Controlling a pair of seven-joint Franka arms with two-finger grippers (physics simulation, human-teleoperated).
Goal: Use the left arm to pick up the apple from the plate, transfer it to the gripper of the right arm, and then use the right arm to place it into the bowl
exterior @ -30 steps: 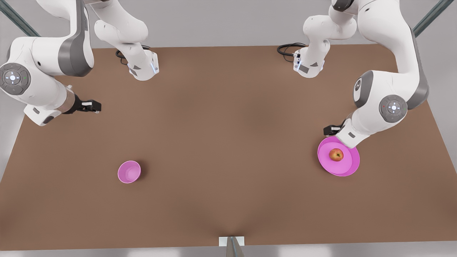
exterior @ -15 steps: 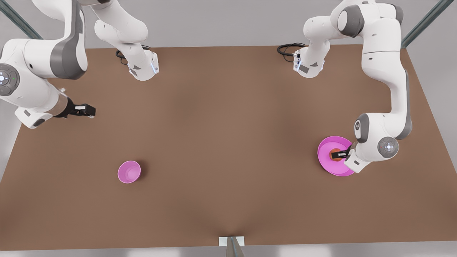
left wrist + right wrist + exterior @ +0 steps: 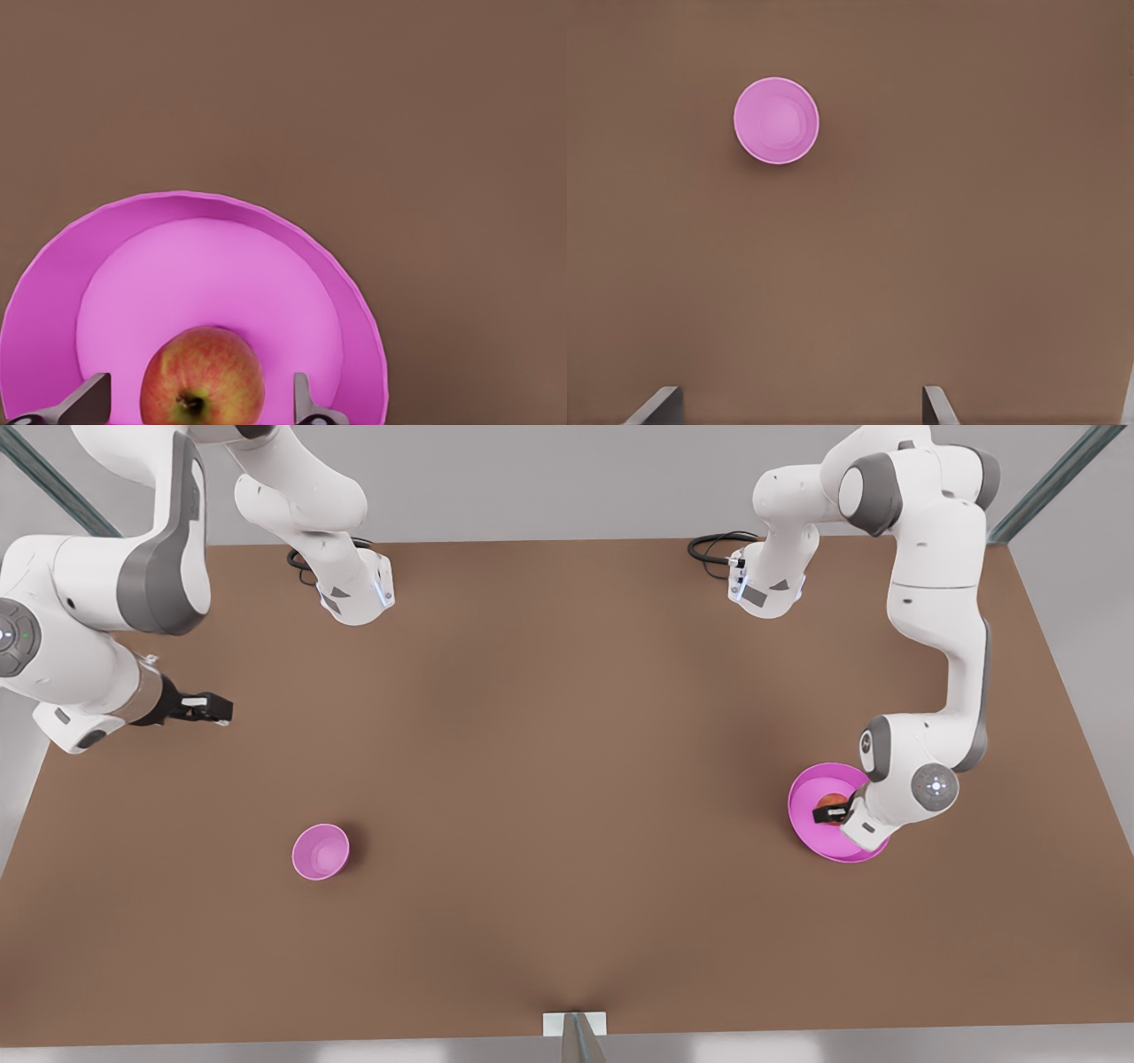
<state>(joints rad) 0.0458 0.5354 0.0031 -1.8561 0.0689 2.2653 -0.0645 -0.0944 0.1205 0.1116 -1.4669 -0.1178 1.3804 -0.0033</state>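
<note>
Small round red apple with yellow-orange patches (image 3: 202, 376) resting inside the wide, shallow magenta-pink plate (image 3: 53, 292), on the plate's flat floor, near the brown table's (image 3: 567, 779) edge at the front view's right. Round, so no long axis to speak of; in the left wrist view, stem dimple turned up toward the camera, dark stem stub visible.

Left arm's slim black hand (image 3: 831, 812) lowered over the plate, fingers apart, one grey fingertip (image 3: 87, 403) on each side of the apple with pink plate showing in both gaps, so not touching the fruit as far as can be told. From the front view, apple (image 3: 831, 800) mostly hidden under that hand, only an orange-red sliver peeking out, plate (image 3: 811, 828) partly covered by the white wrist; from the left wrist view, apple's skin colouring, dimple and the plate's raised rim all plain.

Right arm's black claw hand (image 3: 205, 708) held above bare table at the front view's left, well apart from the plate, waiting. Fingers apart, tips (image 3: 660, 403) spread wide in the right wrist view with only brown table between them. Small, deep pink-purple bowl (image 3: 776, 120) upright and seen straight down in the right wrist view; in the front view, bowl (image 3: 321, 851) on the table toward the near edge, well apart from the claw hand.
</note>
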